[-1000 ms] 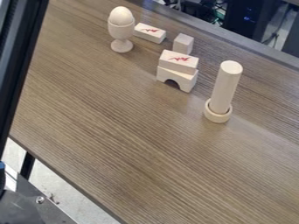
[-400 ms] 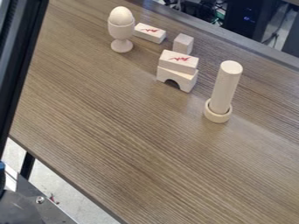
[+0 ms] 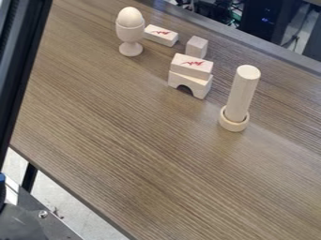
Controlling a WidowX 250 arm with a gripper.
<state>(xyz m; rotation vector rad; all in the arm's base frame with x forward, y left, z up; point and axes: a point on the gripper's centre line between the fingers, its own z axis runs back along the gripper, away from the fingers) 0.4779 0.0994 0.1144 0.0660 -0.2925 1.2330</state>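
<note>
Lower left corner: a dark metal plate (image 3: pixel 37 225) with a screw in it, below the near edge of the wood-grain table (image 3: pixel 138 140)
Left edge: a black bar (image 3: pixel 19 56) running down at a slant
Gripper state: cannot be told, whether open, closed or holding a piece
Nearest piece: a pale cylinder (image 3: pixel 242 93), upright, its foot seemingly inside a low ring (image 3: pixel 233 125), right of the table's middle
Stack: beyond the cylinder and to its left, an arch block (image 3: pixel 199 87) standing with its opening down, a red-marked block (image 3: pixel 192 65) resting on top, turned slightly askew
Small cube: a plain cube (image 3: pixel 196 47) just behind the stack, with nothing on it
Loose block: another oblong block (image 3: pixel 161 35) with a red mark, lying flat between the cube and the cup
Egg and cup: at upper left, a pale egg (image 3: pixel 130 17) sitting in a footed cup (image 3: pixel 130 33), which stands upright
Done so far: by the look of it, three pairings are in place, cylinder with ring, block on arch, egg in cup
Left over: the cube and loose block remain unstacked; whether either needs moving cannot be judged
</note>
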